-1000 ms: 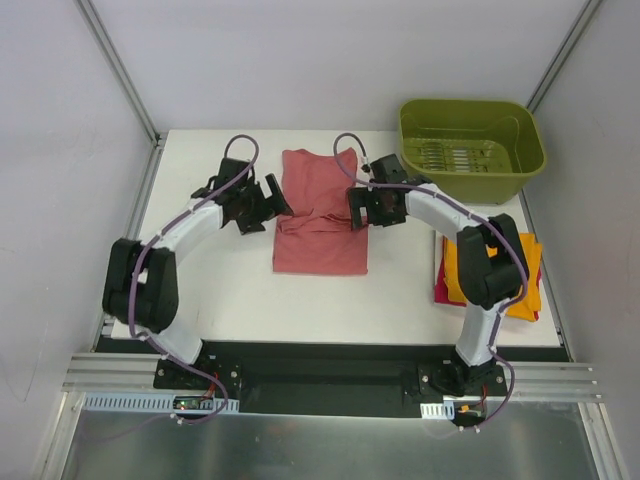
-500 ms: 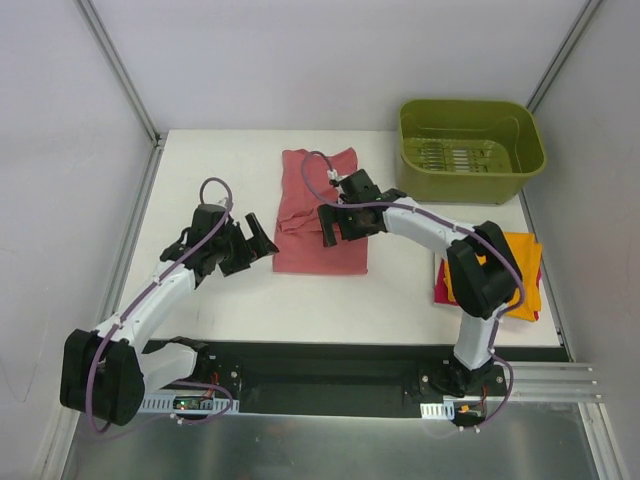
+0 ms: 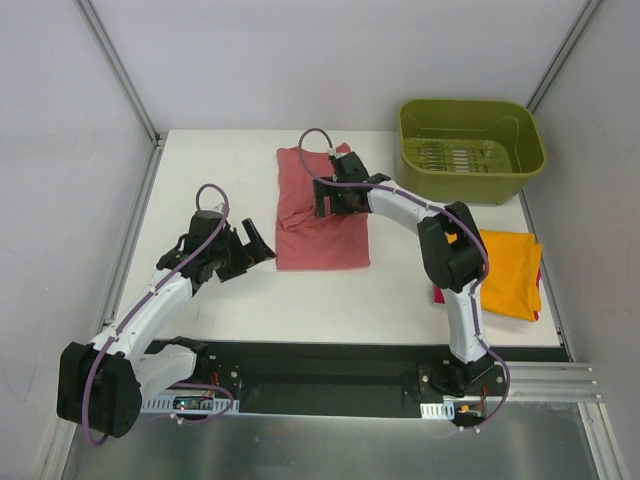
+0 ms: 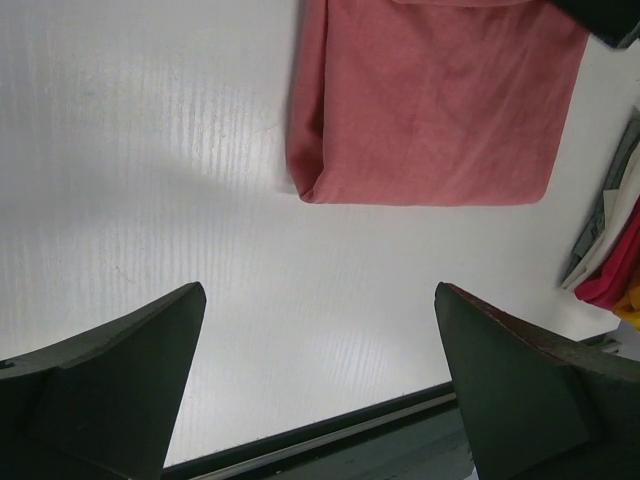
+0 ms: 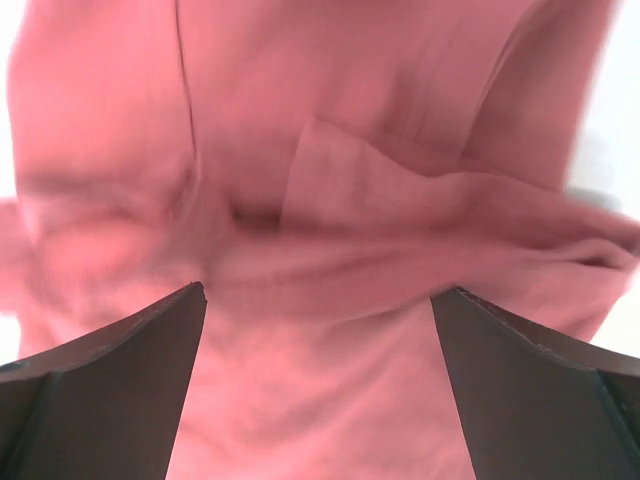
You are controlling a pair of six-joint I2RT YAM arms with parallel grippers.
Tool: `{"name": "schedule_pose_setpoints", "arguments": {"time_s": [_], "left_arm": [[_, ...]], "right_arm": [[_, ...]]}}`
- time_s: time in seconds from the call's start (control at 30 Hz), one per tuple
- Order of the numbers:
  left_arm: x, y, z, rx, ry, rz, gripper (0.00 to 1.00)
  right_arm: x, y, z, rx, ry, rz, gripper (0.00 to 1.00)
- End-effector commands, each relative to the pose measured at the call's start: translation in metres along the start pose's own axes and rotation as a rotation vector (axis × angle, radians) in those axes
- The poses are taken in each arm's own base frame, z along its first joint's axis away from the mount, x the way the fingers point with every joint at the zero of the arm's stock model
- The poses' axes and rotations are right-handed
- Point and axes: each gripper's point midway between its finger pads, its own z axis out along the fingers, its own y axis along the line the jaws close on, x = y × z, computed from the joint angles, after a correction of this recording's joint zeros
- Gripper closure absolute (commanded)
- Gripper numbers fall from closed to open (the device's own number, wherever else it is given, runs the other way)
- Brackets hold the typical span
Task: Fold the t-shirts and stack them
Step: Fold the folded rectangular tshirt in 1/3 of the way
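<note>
The white bench (image 3: 230, 300) carries everything. A green tub (image 3: 452, 186) stands at its far right corner, and no cloth shows in it.

The salmon t-shirt (image 3: 325, 235) lies flat in the middle of the bench, a little toward the far edge. It is already narrowed to a long strip. The near half is smooth with a clean folded edge on its left side, while the far half is rumpled, with a loose flap and a bunched ridge running across it.

At the near right edge, the orange t-shirt (image 3: 510, 275) lies folded on top of the magenta t-shirt (image 3: 440, 295), of which only a pink margin shows. That pile is well apart from the salmon one.

The right hand (image 3: 325, 202) hovers over the rumpled far half of the salmon t-shirt with its jaws spread wide and nothing between them. Its wrist view is filled with blurred cloth and the ridge. The left hand (image 3: 258, 243) hangs over bare bench near the shirt's near left corner, not touching it. Its jaws are also wide apart and empty.

The step in hand appears to be the fold of the fifth shirt, with four shirts (grey, white, magenta and orange) apparently done. The next move probably calls for both hands to pinch one end of the strip, most likely the untidy far end, and bring it over the other end to halve the length. After that, the shirt should go onto the orange one. The loose flap could slip out if only the top layer is caught.
</note>
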Motion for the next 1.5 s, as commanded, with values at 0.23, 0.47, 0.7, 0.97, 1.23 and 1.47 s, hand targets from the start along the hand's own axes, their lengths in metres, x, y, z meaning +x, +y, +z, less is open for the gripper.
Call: {"name": "schedule_pose_setpoints", "arguments": {"time_s": [0.23, 0.47, 0.7, 0.97, 1.23, 1.47], "left_arm": [[0.0, 0.003, -0.001, -0.016, 0.002, -0.016, 0.01], [0.003, 0.002, 0.004, -0.019, 0.035, -0.03, 0.01], [0.0, 0.007, 0.0, -0.038, 0.004, -0.019, 0.01], [0.007, 0.013, -0.009, -0.042, -0.011, -0.023, 0.01], [0.004, 0.017, -0.013, -0.073, -0.028, -0.009, 0.01], [0.006, 0.02, -0.015, -0.081, -0.028, -0.014, 0.01]], "right_arm": [[-0.12, 0.023, -0.006, -0.048, -0.291, -0.053, 0.0], [-0.093, 0.023, -0.067, -0.064, -0.295, -0.131, 0.0], [0.001, 0.059, -0.07, -0.208, -0.122, -0.148, 0.0], [-0.003, 0.096, -0.025, -0.261, -0.081, -0.119, 0.0], [-0.077, 0.1, 0.013, -0.201, -0.222, -0.125, 0.0], [-0.127, 0.111, 0.014, -0.267, -0.322, -0.135, 0.01]]}}
